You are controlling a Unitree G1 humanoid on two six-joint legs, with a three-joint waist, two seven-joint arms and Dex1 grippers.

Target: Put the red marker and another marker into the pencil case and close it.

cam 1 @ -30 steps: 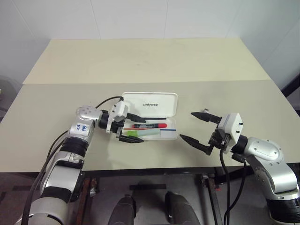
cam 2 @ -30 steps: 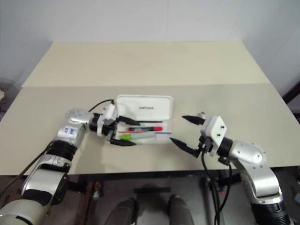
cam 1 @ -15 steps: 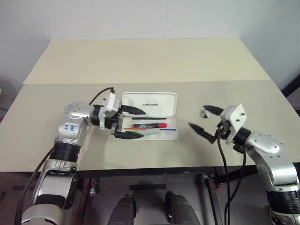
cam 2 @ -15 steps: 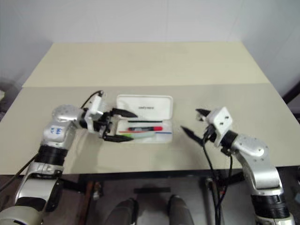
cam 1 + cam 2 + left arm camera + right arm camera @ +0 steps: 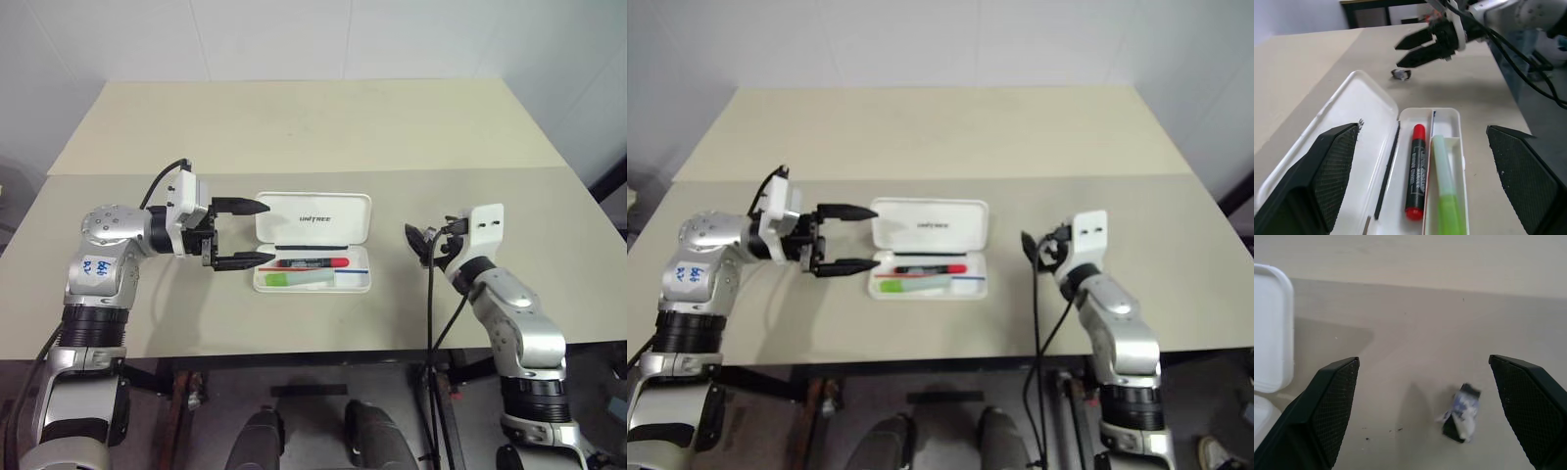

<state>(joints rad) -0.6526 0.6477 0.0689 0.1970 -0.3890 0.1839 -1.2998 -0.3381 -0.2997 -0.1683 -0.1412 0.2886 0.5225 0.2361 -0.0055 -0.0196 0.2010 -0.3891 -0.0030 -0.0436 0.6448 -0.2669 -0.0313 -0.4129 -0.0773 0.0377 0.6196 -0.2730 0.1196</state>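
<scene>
Pencil case (image 5: pixel 313 242) lies open at table (image 5: pixel 294 127) centre, lid flat toward 12 o'clock. Red marker (image 5: pixel 311 262) sits in the tray – green marker (image 5: pixel 299 279) just beside it at 6 o'clock. Left gripper (image 5: pixel 250 233) at the case's 9 o'clock, fingers spread wide, empty. Right gripper (image 5: pixel 421 241) at 3 o'clock, also wide open, holding nothing – small crumpled scrap (image 5: pixel 1462 413) on the table near it.

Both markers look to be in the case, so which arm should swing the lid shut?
Left, probably. The left gripper hangs open right beside the pencil case, next to its raised lid. The right gripper sits farther off, apart from the case.
</scene>
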